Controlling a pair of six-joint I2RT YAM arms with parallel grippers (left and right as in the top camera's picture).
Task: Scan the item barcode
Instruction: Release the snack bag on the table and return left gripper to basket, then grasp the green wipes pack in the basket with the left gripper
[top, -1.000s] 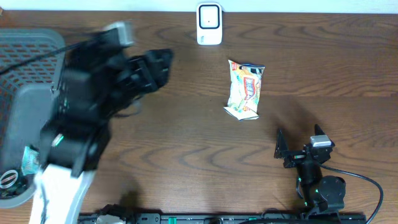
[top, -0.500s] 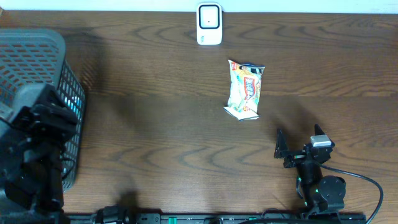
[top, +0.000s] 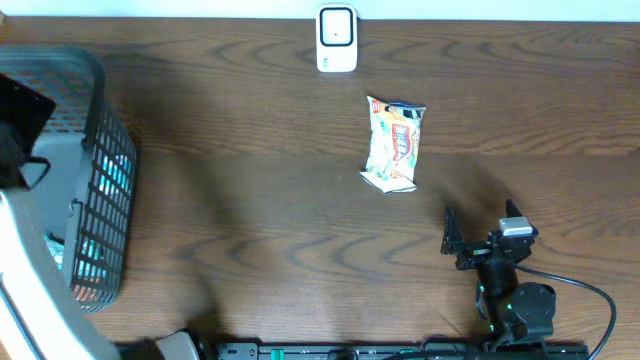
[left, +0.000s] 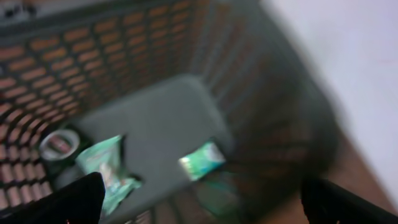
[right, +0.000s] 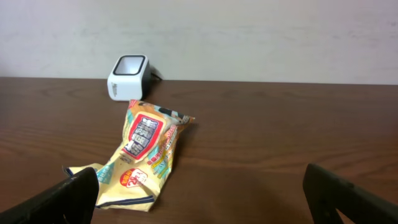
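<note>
No writing can be read: the snack bag (top: 395, 145) carries a red panel of print and coloured patches, all too small to make out, and the scanner (top: 337, 38) shows only a white shell with a dark window. There is one bag, one scanner and one basket (top: 100, 130), on a wooden table (top: 270, 200). The bag lies flat on the table near the scanner, on the side toward the arms and a little to the right, touching neither gripper. The basket, dark mesh with a grey floor, stands well apart to the scanner's left. The blurred left wrist view shows three things in it: a round ringed thing (left: 59, 144), a green packet (left: 106, 168) just beside it, and a smaller green packet (left: 202, 160) a little apart. The left gripper (left: 202, 202) hangs over the basket, fingers wide apart, holding nothing. The right gripper (right: 205, 196) sits beyond the bag from the scanner, fingers wide apart and empty, facing both.
</note>
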